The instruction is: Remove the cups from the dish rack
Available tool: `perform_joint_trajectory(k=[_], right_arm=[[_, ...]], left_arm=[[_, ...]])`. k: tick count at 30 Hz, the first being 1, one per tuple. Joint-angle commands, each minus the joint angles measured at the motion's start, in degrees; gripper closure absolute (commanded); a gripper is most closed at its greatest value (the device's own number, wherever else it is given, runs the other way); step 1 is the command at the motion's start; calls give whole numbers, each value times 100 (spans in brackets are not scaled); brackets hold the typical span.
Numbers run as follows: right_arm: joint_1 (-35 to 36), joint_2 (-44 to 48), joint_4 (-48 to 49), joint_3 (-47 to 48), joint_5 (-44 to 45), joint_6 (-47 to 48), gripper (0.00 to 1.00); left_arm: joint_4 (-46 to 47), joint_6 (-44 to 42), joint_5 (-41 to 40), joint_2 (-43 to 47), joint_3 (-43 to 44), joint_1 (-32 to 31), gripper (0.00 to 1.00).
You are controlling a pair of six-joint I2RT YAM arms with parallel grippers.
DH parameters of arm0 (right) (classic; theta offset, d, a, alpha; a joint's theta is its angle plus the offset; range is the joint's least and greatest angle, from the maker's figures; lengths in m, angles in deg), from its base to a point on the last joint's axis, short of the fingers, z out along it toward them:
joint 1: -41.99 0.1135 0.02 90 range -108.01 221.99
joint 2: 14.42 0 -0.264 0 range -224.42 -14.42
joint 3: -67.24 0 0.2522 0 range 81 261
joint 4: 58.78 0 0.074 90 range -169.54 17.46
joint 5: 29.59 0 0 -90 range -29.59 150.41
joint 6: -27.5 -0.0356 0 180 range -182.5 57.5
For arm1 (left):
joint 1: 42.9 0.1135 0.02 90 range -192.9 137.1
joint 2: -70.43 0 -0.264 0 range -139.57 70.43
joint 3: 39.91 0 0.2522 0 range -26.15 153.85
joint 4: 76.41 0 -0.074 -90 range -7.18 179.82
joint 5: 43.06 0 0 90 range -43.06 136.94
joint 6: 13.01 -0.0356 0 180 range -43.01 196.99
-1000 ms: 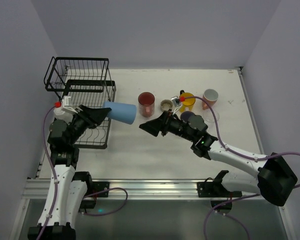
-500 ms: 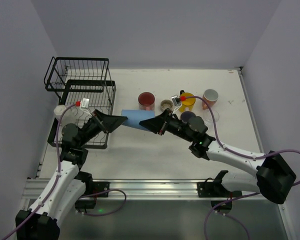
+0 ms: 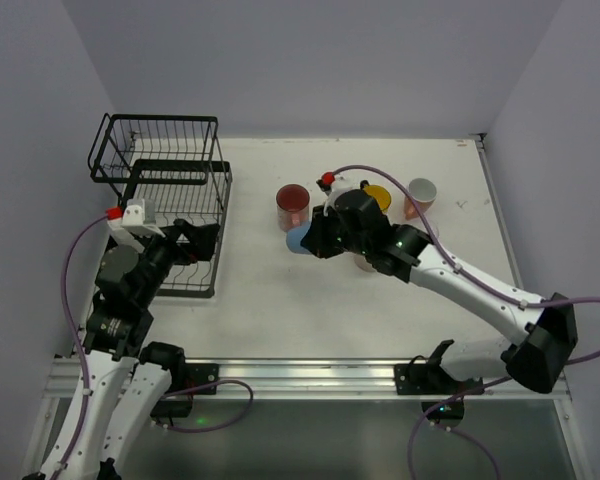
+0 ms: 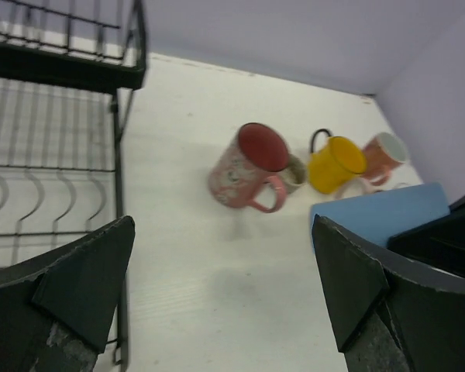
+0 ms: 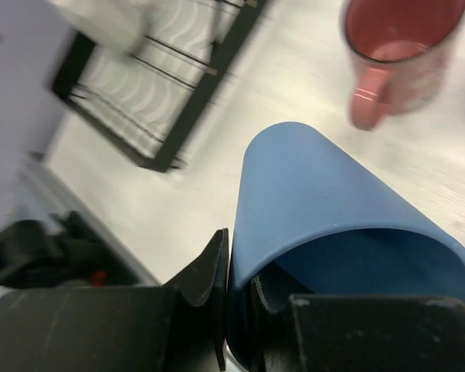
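Note:
My right gripper [image 5: 239, 294] is shut on the rim of a light blue cup [image 5: 333, 217], one finger outside the wall and one inside. In the top view this blue cup [image 3: 297, 240] hangs at the right gripper [image 3: 313, 238], just in front of a red mug [image 3: 292, 205]. The left gripper [image 4: 225, 287] stands open over the dish rack, nothing between its fingers [image 4: 85, 279]. From above, the left gripper [image 3: 202, 243] sits at the right edge of the black wire dish rack [image 3: 165, 185]. A white cup shows in the rack.
A yellow mug [image 3: 377, 197] and a salmon cup [image 3: 420, 195] stand behind the right arm. The left wrist view also shows a small beige cup [image 4: 295, 173] between the red mug [image 4: 248, 167] and the yellow mug [image 4: 335, 163].
The blue cup passed from my left gripper to my right. The left opened and drew back to the rack. The right shut on the rim and carried the cup toward the other cups.

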Motion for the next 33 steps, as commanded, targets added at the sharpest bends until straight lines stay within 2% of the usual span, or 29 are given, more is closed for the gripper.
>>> perform_joint_trajectory(k=[1, 5, 13, 16, 19, 20, 21, 23, 25, 26, 27, 28, 31, 33], right_arm=[[-6, -858, -2371, 869, 963, 1069, 100], [-15, -1781, -2970, 1452, 1386, 1412, 100], [-24, -3057, -3288, 2287, 1589, 1773, 100], [-15, -3303, -3288, 2358, 1571, 1817, 96], [-15, -3365, -3217, 2358, 1562, 1835, 84], [-15, -3356, -3200, 2358, 1554, 1852, 78], [-15, -3356, -3200, 2358, 1562, 1887, 67], [-15, -3251, -3173, 2367, 1632, 1870, 59], [-15, -3094, -3112, 2323, 1650, 1861, 47], [-6, -2866, -3060, 2306, 1659, 1835, 40], [2, -2725, -3024, 2288, 1676, 1826, 27], [3, -2567, -2980, 2227, 1677, 1826, 21], [29, -1785, -2673, 1973, 1572, 1791, 8], [46, -1155, -2366, 1666, 1457, 1756, 4]], left_arm=[[-978, -1001, -1465, 203, -189, -31, 0], [-793, -1001, -1458, 616, -411, -23, 0], [-749, -1027, -1325, 651, -472, -75, 0], [-776, -1009, -1413, 695, -472, -111, 0], [-793, -1001, -1492, 660, -464, -111, 0], [-802, -1001, -1527, 617, -464, -111, 0], [-811, -983, -1545, 590, -464, -111, 0], [-846, -974, -1667, 503, -437, -111, 0], [-907, -948, -1834, 450, -394, -111, 0], [-934, -922, -2035, 397, -376, -102, 0], [-934, -904, -2133, 379, -367, -102, 0], [-934, -895, -2212, 344, -358, -102, 0], [-1039, -764, -2581, 81, -253, -102, 0], [-1180, -554, -2836, -209, -122, -93, 0]])
